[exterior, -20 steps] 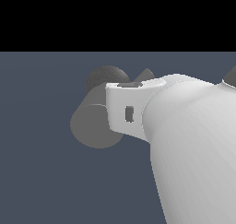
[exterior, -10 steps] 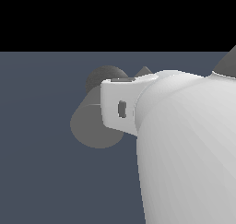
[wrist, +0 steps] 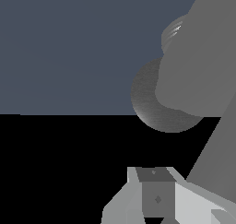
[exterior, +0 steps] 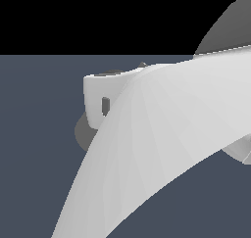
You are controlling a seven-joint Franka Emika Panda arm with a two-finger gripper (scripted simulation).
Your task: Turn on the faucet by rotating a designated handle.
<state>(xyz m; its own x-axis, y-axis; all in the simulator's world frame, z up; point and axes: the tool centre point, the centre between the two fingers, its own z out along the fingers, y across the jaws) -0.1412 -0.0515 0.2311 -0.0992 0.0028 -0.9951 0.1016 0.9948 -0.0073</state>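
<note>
Matte grey faucet point(wrist: 193, 80), glossy white arm point(exterior: 162, 149), slate-blue floor point(exterior: 39, 134)

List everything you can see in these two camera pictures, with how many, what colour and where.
faucet: one, matte grey, thick body filling one side of the wrist view; in the exterior view only a dark grey sliver shows behind the arm.
floor: one, slate blue, under everything, black background beyond.
handle: not made out in either view.
robot arm: one, glossy white, crossing most of the exterior view and covering the faucet.
pincer: one, white and grey, close beside the faucet body in the wrist view; open or shut cannot be told.
</note>
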